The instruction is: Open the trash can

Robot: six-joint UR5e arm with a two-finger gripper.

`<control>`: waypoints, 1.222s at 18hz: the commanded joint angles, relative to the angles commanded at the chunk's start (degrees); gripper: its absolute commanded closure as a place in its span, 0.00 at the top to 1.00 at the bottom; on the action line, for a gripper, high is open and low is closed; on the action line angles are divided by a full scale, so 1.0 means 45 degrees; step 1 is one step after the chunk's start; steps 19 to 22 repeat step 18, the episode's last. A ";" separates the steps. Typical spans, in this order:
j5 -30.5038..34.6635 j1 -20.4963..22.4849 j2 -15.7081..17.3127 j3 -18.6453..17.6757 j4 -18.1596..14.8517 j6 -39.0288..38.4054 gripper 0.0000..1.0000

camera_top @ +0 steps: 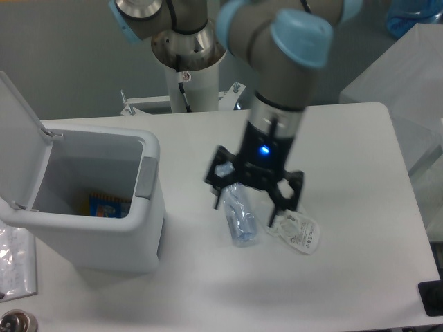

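The trash can [104, 235] is a large boxy white bin at the left of the table. Its flat lid [17, 131] stands open, tipped up to the left. The grey push-tab [146, 178] sits on its right rim. A blue and yellow packet [108, 206] lies inside on the bottom. My gripper [249, 204] hangs open to the right of the bin, fingers spread on either side of a clear plastic bottle [240, 218] lying on the table. It holds nothing.
A crumpled clear wrapper with a white label [299, 232] lies right of the bottle. A clear plastic bag [14, 259] lies at the left edge. A dark round object [14, 323] sits at the bottom left corner.
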 joint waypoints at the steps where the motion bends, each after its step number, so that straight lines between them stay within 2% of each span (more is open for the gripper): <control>1: 0.0039 0.0312 -0.0216 0.0078 0.0020 0.0371 1.00; 6: 0.0994 0.0980 -0.0822 0.0469 0.0020 0.2712 1.00; 11: 0.3589 0.1097 -0.1585 0.0840 -0.0116 0.5430 1.00; 14: 0.4238 0.1078 -0.1625 0.0685 -0.0175 0.5979 1.00; 18: 0.4297 0.1058 -0.1644 0.0606 -0.0506 0.6058 1.00; 22: 0.4297 0.1058 -0.1644 0.0606 -0.0506 0.6058 1.00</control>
